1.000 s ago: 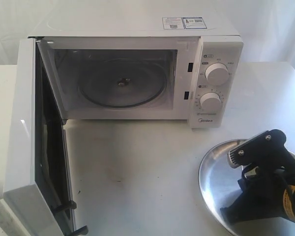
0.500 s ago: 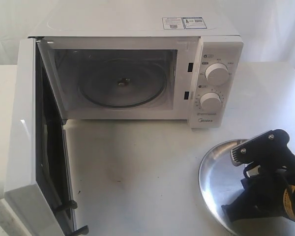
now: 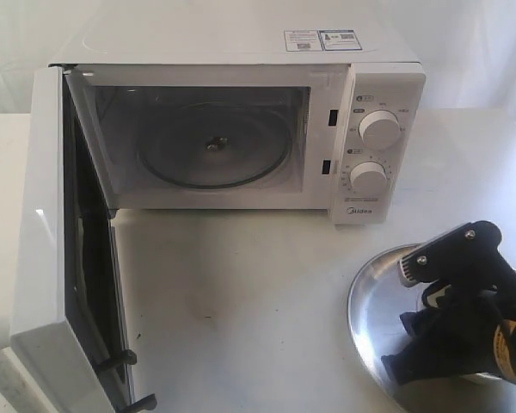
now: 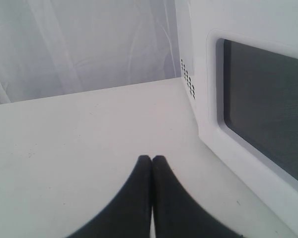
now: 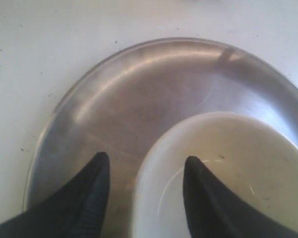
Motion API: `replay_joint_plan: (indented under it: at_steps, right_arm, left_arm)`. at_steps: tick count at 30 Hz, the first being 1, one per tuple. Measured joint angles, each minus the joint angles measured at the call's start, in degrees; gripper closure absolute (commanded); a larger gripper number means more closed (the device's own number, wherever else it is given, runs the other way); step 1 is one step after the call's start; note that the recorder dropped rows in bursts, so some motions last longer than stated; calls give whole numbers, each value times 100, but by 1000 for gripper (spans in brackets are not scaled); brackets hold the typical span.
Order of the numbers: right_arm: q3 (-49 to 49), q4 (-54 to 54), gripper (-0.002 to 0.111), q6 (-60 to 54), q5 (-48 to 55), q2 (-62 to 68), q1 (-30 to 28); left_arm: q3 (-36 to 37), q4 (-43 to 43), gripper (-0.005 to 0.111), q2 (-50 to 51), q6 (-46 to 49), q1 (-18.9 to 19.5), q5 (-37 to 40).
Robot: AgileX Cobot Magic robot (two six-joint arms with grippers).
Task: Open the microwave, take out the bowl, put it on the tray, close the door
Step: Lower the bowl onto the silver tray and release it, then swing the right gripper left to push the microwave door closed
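The white microwave (image 3: 241,52) stands at the back with its door (image 3: 47,215) swung wide to the left, and only the glass turntable (image 3: 213,146) shows inside. The steel tray (image 5: 139,89) holds the cream bowl (image 5: 238,163). My right gripper (image 5: 146,161) is open astride the bowl's rim, one finger inside the bowl and one over the tray. In the exterior view the right arm (image 3: 464,301) covers the bowl above the tray (image 3: 374,301). My left gripper (image 4: 152,158) is shut on nothing, beside the door's outer face (image 4: 213,134) and its dark window (image 4: 268,119).
The white table (image 3: 258,292) runs between the microwave and the tray. Two round knobs (image 3: 378,129) sit on the control panel at the right. A white curtain (image 4: 79,44) hangs behind the table. The open door juts toward the front left corner.
The right arm has shifted slightly over the tray. The microwave and the tray stay where they were, but the door's free end has shifted slightly to the right.
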Motion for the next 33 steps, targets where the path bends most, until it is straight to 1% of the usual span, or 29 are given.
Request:
replay_joint_plan:
  at_steps: [4, 5, 6, 8, 9, 12, 14, 18, 22, 24, 29, 33]
  right_arm:
    - [-38, -35, 80, 0, -212, -434, 0]
    - [-38, -35, 84, 0, -332, -551, 0]
    - [-38, -35, 90, 10, -517, -706, 0]
    - [-58, -35, 106, 10, -980, -1024, 0]
    - [-82, -35, 108, -2, -1344, -1175, 0]
    - [-112, -24, 108, -247, -2344, -1488, 0]
    - [-217, 3, 108, -452, -2827, -1571, 0]
    - [-621, 201, 108, -970, -3362, -1562, 0]
    - [-1218, 732, 108, -1812, -4010, -1401, 0]
    - [-1532, 942, 108, -2021, -4322, -1248, 0]
    - [-2423, 1083, 108, -2184, -4795, -595, 55]
    - [-2933, 1091, 108, -2217, -4721, -8, 471]
  left_arm:
    - [0, 0, 107, 0, 0, 0, 0]
    - [0, 0, 107, 0, 0, 0, 0]
    - [0, 0, 107, 0, 0, 0, 0]
    - [0, 0, 107, 0, 0, 0, 0]
    - [0, 0, 107, 0, 0, 0, 0]
    - [0, 0, 107, 0, 0, 0, 0]
    - [0, 0, 107, 0, 0, 0, 0]
    - [0, 0, 107, 0, 0, 0, 0]
    - [0, 0, 107, 0, 0, 0, 0]
    - [0, 0, 107, 0, 0, 0, 0]
    - [0, 0, 107, 0, 0, 0, 0]
    - [0, 0, 107, 0, 0, 0, 0]
